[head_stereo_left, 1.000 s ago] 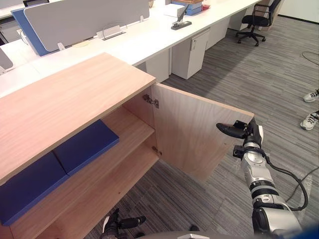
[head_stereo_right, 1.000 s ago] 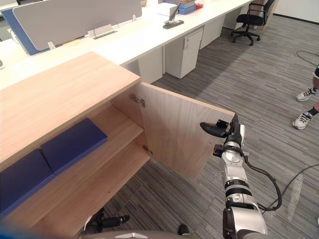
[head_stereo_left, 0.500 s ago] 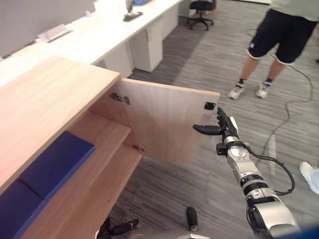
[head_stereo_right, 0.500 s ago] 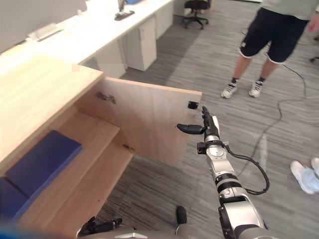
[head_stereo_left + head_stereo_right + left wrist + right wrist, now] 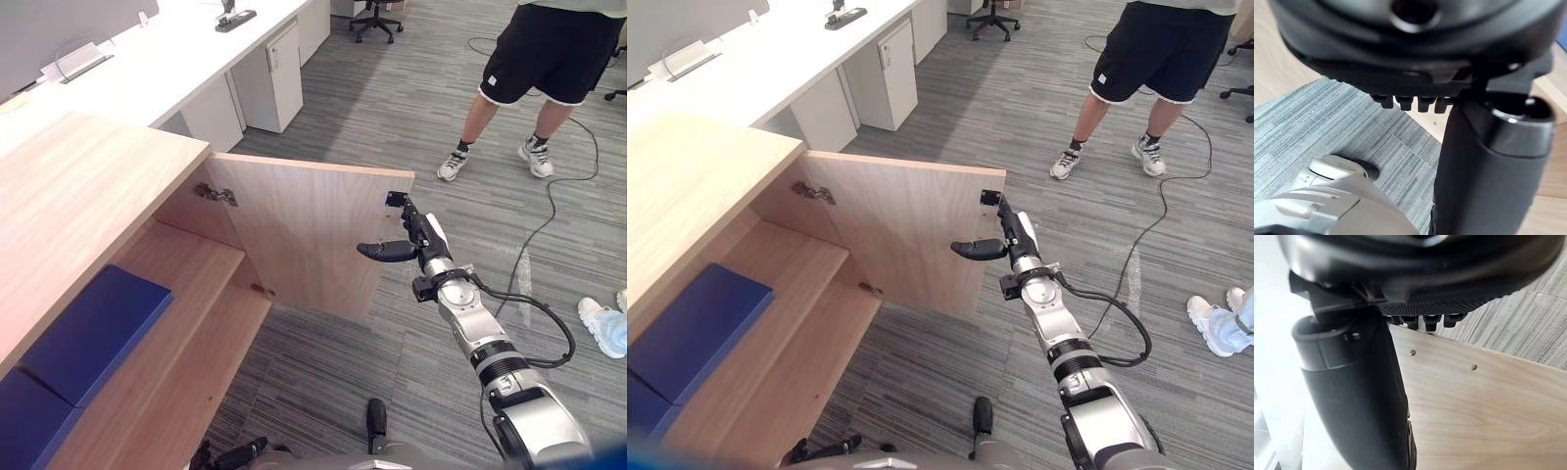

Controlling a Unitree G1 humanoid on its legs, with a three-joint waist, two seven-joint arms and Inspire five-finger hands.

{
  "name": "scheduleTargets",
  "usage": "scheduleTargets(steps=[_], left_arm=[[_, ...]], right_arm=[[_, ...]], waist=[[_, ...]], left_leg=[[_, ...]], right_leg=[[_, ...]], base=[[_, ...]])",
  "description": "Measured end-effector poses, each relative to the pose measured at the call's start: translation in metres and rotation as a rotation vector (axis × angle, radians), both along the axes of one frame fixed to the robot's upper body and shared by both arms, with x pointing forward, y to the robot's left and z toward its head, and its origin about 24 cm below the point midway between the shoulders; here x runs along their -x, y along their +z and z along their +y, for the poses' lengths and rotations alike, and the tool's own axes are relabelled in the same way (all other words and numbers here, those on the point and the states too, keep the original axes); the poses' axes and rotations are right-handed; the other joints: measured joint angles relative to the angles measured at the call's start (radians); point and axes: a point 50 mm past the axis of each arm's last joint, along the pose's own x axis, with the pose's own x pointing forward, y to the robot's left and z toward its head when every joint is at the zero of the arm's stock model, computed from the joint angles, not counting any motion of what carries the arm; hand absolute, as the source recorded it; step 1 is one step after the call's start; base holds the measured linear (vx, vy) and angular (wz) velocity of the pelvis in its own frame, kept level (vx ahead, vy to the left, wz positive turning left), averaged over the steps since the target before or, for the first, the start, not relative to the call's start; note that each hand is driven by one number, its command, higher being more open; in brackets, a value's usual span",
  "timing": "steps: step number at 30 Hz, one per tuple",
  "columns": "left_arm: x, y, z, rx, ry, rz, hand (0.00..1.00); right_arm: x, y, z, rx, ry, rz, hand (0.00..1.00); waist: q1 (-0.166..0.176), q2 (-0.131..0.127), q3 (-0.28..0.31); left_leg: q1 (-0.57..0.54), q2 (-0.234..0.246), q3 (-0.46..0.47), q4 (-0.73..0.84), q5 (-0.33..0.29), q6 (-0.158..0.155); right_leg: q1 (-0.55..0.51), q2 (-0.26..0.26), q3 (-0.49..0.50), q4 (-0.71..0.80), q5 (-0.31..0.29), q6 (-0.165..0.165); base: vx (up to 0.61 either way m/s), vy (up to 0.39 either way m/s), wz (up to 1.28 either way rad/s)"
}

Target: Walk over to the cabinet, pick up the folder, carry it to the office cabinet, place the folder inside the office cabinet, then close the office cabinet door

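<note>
Keeps the right hand point(image 5: 427, 247) spread at the free edge of the office cabinet door point(image 5: 304, 230), fingers point(image 5: 415, 225) straight, thumb out across the inner face; grips nothing; hangs the left hand point(image 5: 240, 454) low, its state not to be told; has swung the head rightward since a second ago, bringing a person point(image 5: 539, 49) into sight, yet leaves the door wide open; shows the blue folder point(image 5: 98, 333) already lying on the shelf point(image 5: 201, 264) inside; needs, by that reckoning, only the closing push.
</note>
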Motion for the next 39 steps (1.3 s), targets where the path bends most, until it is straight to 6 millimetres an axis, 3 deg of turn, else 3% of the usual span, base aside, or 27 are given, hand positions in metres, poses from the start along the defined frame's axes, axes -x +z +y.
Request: scheduleTargets(steps=[10,23,27,30,33,36,38,39], left_arm=[[0.002,0.0,0.001,0.005,-0.011,0.006,1.0],[0.0,-0.001,0.002,-0.003,-0.041,0.027,1.0],[-0.005,-0.002,0.0,0.004,-0.053,0.038,1.0],[-0.009,-0.002,-0.001,0.016,-0.073,0.025,1.0],[-0.007,-0.002,0.001,0.02,-0.084,0.028,1.0],[-0.001,-0.003,0.001,0.027,-0.083,0.044,1.0],[0.0,-0.003,0.0,0.034,-0.083,0.047,1.0],[0.0,-0.003,-0.002,0.047,-0.085,0.04,1.0]], right_arm=[[-0.005,-0.005,0.002,0.043,0.025,0.043,1.0],[-0.001,-0.013,0.037,0.125,0.207,0.061,1.0],[0.004,-0.018,0.046,0.304,0.347,0.09,1.0],[0.012,-0.025,0.036,0.629,0.586,0.175,1.0],[0.039,-0.054,0.049,0.875,0.898,0.296,1.0],[0.075,-0.082,0.07,0.896,1.143,0.374,1.0],[0.1,-0.097,0.074,0.889,1.27,0.435,1.0],[0.123,-0.111,0.074,0.864,1.365,0.505,1.0]], waist=[[0.006,-0.005,-0.013],[0.003,-0.001,-0.023],[-0.006,-0.001,-0.043],[-0.006,-0.001,-0.055],[0.002,-0.011,-0.065],[0.01,-0.013,-0.071],[0.026,-0.012,-0.071],[0.042,-0.01,-0.069]], left_leg=[[0.017,0.013,0.002,-0.021,0.005,-0.009],[0.037,0.068,0.029,-0.043,0.017,-0.031],[0.032,0.069,0.047,-0.031,0.016,-0.03],[0.031,0.074,0.074,-0.011,0.0,-0.013],[0.029,0.084,0.076,-0.006,-0.012,-0.013],[0.015,0.083,0.076,-0.013,-0.012,-0.011],[0.012,0.081,0.076,-0.016,-0.011,-0.01],[0.012,0.08,0.075,-0.02,-0.011,-0.01]], right_leg=[[0.016,0.016,0.002,-0.012,0.001,-0.006],[-0.004,0.076,0.037,-0.012,-0.002,-0.046],[-0.018,0.086,0.065,-0.012,0.01,-0.057],[-0.018,0.093,0.074,-0.012,0.013,-0.06],[-0.023,0.111,0.08,-0.012,0.017,-0.061],[-0.041,0.112,0.085,-0.012,0.02,-0.057],[-0.047,0.112,0.087,-0.012,0.022,-0.056],[-0.049,0.111,0.089,-0.012,0.024,-0.054]], base=[[0.01,-0.006,-0.01],[0.03,-0.025,-0.13],[0.01,-0.015,-0.27],[-0.02,-0.023,-0.15],[-0.03,-0.015,-0.09],[-0.01,-0.014,-0.05],[0.02,0.004,0.0],[0.04,0.014,0.01]])
